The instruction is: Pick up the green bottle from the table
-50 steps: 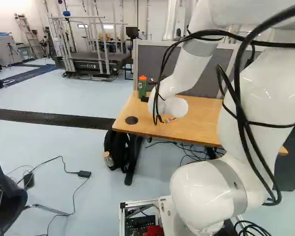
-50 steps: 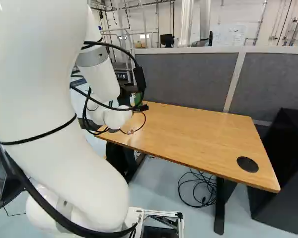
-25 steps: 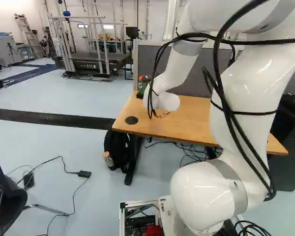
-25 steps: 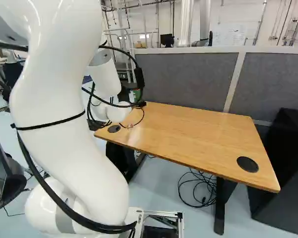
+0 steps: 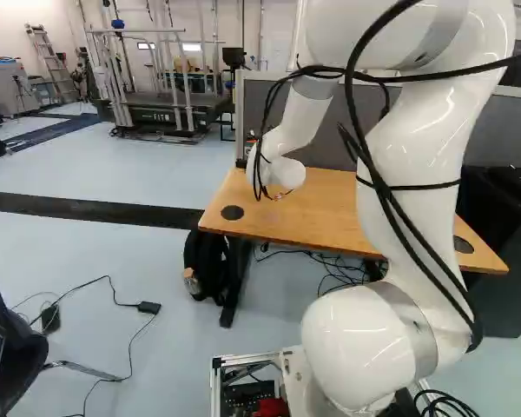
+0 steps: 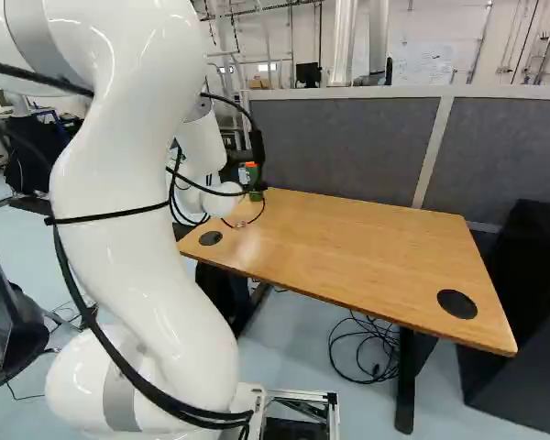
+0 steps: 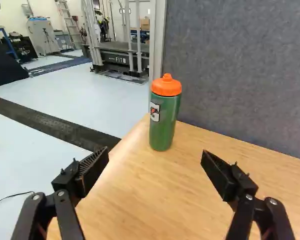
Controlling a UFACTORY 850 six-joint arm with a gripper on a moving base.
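My gripper (image 7: 154, 156) is wide open, with its two fingers well apart and nothing held. The green sports bottle (image 7: 162, 125) stands on the wooden table (image 7: 185, 190), near the table's edge and just before the grey partition (image 7: 240, 65). Position: the bottle lies straight ahead of my gripper, beyond the fingertips and close to the centreline between them. Orientation: the bottle is upright, long axis vertical, orange cap (image 7: 166, 86) pointing up. That axis runs across my finger-to-finger line, so the alignment appears suitable for a side grip. Next step, as judged: advance until the fingers flank the body, then close.
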